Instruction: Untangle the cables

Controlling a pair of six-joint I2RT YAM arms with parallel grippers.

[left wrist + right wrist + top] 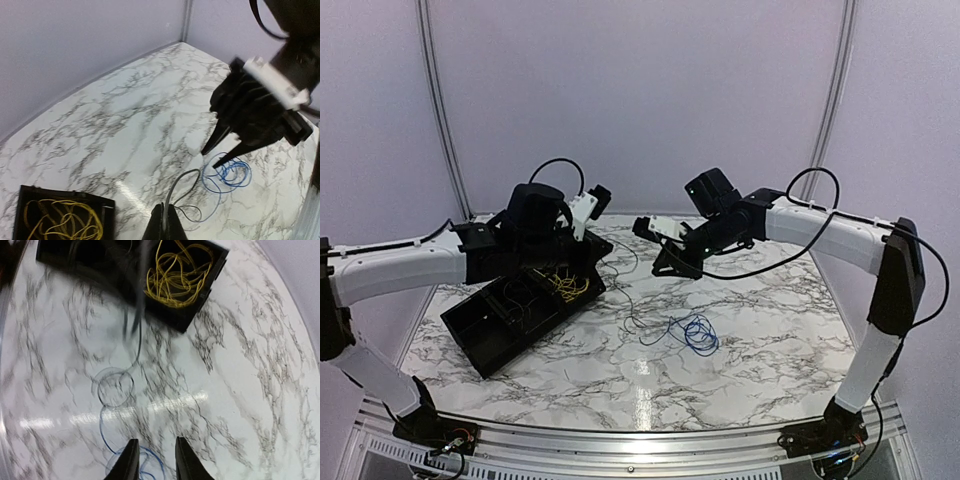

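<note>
With the left tool [163, 212] clenched on the black cable [172, 186] and the right tool [156, 445] released and empty, draw quickly toward ten o'clock, off the blue cable [231, 176].

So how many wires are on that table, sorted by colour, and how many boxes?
yellow wire: 1
blue wire: 1
black wire: 1
black box: 1
Total: 4 things, 3 of them wires
</note>
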